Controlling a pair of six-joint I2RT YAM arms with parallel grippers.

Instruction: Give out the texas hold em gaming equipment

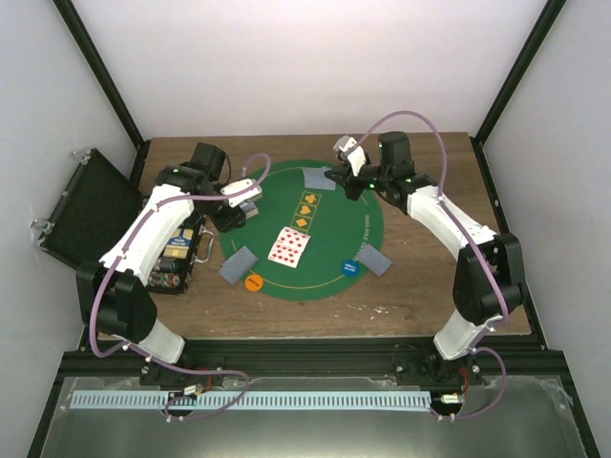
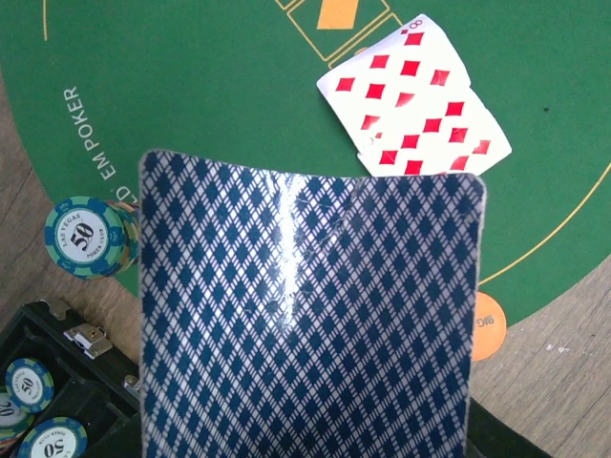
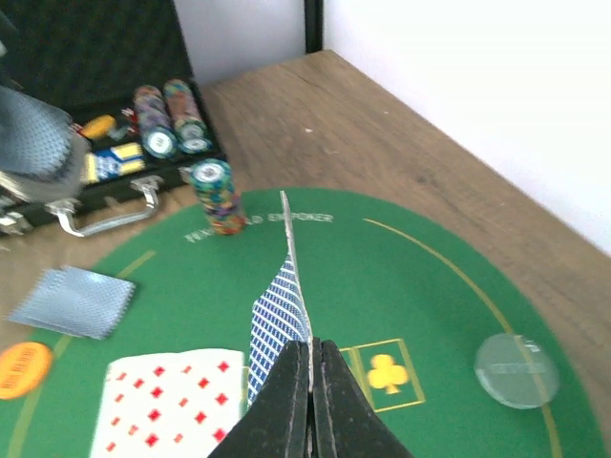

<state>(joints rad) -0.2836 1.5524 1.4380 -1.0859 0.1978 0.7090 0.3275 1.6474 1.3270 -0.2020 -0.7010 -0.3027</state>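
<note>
A deck and a card are in hand: my left claw [image 1: 234,218] is clamped on a blue-backed deck [image 2: 305,315] over the green mat's [image 2: 191,95] left edge, and my right claw [image 3: 311,348] pinches a single card [image 3: 282,305] edge-on above the felt, so I should lower each flat, clear of the face-up cards [image 2: 415,100], before releasing.

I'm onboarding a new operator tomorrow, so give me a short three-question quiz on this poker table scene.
1. True or false: the right gripper is shut on a blue-patterned playing card held edge-on to its camera.
2. Which suit shows on the face-up white cards at the middle of the round green felt mat? A spades, B diamonds, C clubs.
3. Fill in: the flat round orange disc lies beside a face-____ pile of cards.
Key: 1 true; 2 B; 3 down.
</note>
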